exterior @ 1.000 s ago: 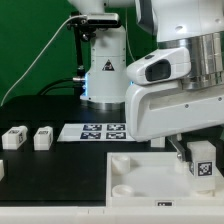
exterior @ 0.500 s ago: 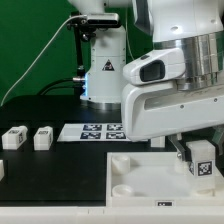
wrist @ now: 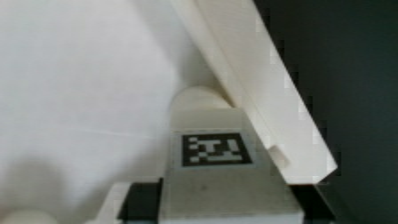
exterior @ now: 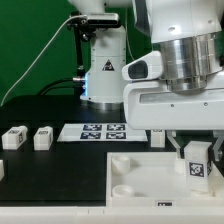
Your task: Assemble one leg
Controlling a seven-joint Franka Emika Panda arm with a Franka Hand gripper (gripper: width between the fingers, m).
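Observation:
My gripper (exterior: 193, 160) is shut on a leg (exterior: 196, 165), a small white block with a black-and-white tag facing the camera. I hold it upright over the corner of the large flat white panel (exterior: 135, 175) at the exterior view's right. In the wrist view the leg (wrist: 217, 150) stands in a round corner socket (wrist: 199, 100) of the panel (wrist: 89, 90), next to the panel's raised rim. My dark fingers (wrist: 143, 200) press both sides of the leg. Two more legs (exterior: 14, 137) (exterior: 42, 137) lie on the black table at the exterior view's left.
The marker board (exterior: 100, 131) lies behind the panel. My own robot base (exterior: 104, 70) stands at the back against the green wall. A white piece (exterior: 2, 171) shows at the exterior view's left edge.
The wrist has turned about its vertical axis, and the held leg has shifted slightly toward the exterior view's left and down into the corner of the panel.

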